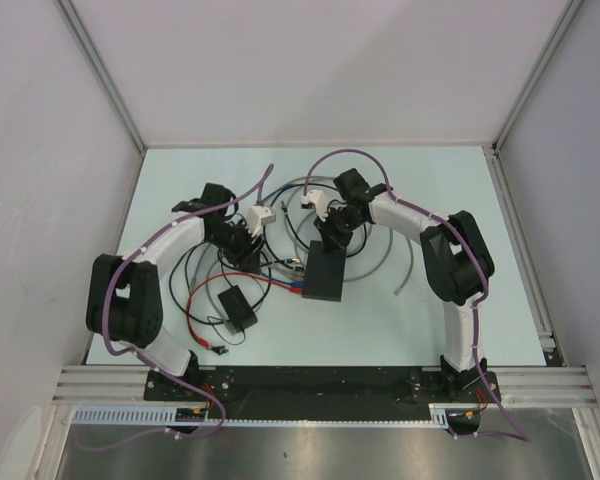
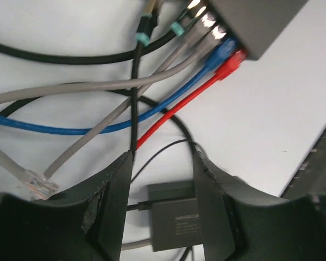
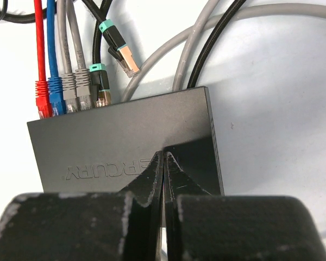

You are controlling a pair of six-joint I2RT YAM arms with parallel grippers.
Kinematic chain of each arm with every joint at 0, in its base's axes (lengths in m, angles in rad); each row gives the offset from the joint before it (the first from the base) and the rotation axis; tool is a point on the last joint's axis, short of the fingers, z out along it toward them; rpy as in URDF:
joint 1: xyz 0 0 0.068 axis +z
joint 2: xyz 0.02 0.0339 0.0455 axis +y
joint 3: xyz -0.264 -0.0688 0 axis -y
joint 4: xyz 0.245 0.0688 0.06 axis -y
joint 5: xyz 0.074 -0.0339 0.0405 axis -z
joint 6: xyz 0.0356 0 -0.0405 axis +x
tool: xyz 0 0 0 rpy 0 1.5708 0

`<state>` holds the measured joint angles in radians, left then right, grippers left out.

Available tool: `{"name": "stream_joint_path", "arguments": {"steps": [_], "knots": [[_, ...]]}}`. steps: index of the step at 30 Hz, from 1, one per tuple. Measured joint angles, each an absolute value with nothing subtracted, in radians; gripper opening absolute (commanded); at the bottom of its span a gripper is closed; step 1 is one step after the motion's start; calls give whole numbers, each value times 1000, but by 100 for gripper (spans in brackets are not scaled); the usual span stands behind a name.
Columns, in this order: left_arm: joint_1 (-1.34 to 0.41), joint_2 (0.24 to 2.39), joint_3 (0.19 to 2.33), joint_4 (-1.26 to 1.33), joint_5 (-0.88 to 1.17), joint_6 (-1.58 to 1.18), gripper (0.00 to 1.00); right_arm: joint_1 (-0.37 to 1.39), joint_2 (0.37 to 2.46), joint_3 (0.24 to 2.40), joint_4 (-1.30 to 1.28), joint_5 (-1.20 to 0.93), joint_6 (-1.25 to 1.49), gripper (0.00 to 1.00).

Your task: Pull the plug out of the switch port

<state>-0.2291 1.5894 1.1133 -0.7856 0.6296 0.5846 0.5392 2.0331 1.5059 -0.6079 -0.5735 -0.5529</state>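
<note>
Switch box (image 1: 325, 272) sits mid-frame on the tabletop (image 1: 430, 200), smaller box (image 1: 238, 305) lies to its lower left, plugs (image 3: 82, 87) line the switch port (image 3: 70, 112) on its left edge.

switch (image 3: 125, 144): smooth matt dark grey plastic casing with embossed lettering. red cable (image 3: 39, 38) and blue cable (image 3: 50, 38): smooth, faintly glossy plastic jackets. loose grey-cable plug (image 2: 39, 186): clear glossy plastic. left gripper (image 2: 163, 157) fingers (image 2: 111, 196): matt black, rough, edges scuffed pale. table (image 2: 250, 119): smooth matt white.
</note>
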Motion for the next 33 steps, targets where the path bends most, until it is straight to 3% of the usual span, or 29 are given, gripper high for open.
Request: {"name": "stream_joint_path", "arguments": {"steps": [10, 33], "knots": [[-246, 1618, 1074, -622, 444, 662, 45, 538, 2037, 1512, -619, -574, -551, 0], [-249, 1578, 1059, -663, 514, 682, 37, 535, 2039, 1513, -619, -581, -550, 0]]}}
